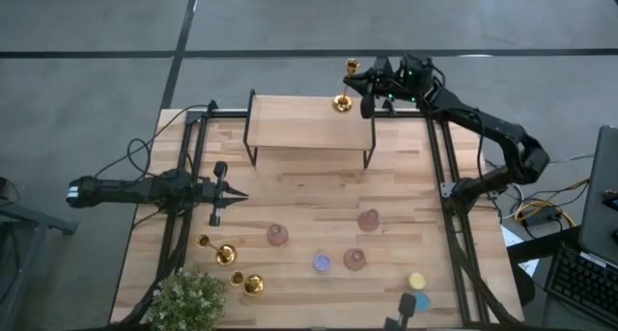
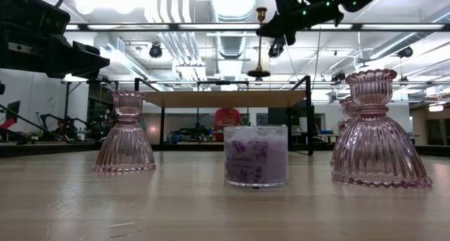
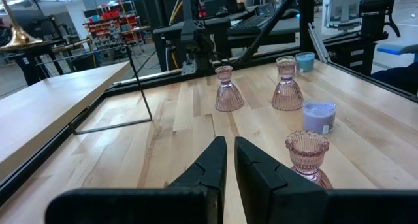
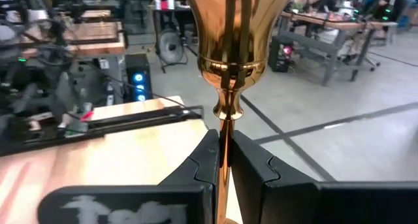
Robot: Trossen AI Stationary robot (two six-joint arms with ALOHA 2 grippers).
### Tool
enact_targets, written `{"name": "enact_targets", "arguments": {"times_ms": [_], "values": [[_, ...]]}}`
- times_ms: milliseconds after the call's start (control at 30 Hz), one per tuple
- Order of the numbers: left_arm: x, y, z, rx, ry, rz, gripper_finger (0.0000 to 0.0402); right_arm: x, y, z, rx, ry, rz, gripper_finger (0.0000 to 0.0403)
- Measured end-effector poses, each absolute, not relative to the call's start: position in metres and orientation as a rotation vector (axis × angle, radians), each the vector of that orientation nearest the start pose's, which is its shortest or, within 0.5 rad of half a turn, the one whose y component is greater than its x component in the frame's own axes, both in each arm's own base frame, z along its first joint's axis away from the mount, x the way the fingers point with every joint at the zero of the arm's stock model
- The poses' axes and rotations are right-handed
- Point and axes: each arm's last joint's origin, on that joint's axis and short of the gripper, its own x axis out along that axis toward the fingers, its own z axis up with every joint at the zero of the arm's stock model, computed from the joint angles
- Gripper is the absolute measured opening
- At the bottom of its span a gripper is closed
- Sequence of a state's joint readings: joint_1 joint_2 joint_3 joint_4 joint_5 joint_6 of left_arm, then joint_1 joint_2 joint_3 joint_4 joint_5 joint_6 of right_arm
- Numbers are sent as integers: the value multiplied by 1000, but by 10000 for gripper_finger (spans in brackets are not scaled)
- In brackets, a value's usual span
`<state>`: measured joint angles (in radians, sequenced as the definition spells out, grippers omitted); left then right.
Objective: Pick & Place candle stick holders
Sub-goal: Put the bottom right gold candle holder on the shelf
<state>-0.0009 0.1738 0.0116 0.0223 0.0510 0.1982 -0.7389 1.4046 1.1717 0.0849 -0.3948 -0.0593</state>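
Overhead, the table (image 1: 319, 201) filled the frame's centre, with a raised shelf (image 1: 309, 128) at its upper middle. The right arm reached from the right edge to the shelf's upper right corner, elbow bent, its wrist level. The right gripper (image 1: 368, 84) pinched the thin stem of one gold holder (image 1: 345, 92), whose base sat at, or just above, the shelf; contact could not be told. The left arm lay level at mid left, the left gripper (image 1: 224, 193) pressed together on nothing. Two more holders (image 1: 232, 269) stood upright at lower left, beside a plant (image 1: 188, 297). Pink glass holders (image 1: 278, 235) and small candles (image 1: 322, 263) stood lower centre. Risk, as judged: the holder stood close to the shelf's corner, so an early or off-level release could topple it over the edge; the slim stem might also swing in the grip.
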Motion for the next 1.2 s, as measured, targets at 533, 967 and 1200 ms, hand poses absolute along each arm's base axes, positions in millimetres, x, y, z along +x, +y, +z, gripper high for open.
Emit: {"name": "enact_targets", "arguments": {"times_ms": [533,967,1200], "values": [[107,-2,155,195,134,-65,35,221,-237,341,41,183,-444,22],[107,-2,155,194,134,-65,35,214,-241,318,75,233,-466,22],[107,-2,155,194,134,-66,35,214,-241,314,83,205,-475,22]]}}
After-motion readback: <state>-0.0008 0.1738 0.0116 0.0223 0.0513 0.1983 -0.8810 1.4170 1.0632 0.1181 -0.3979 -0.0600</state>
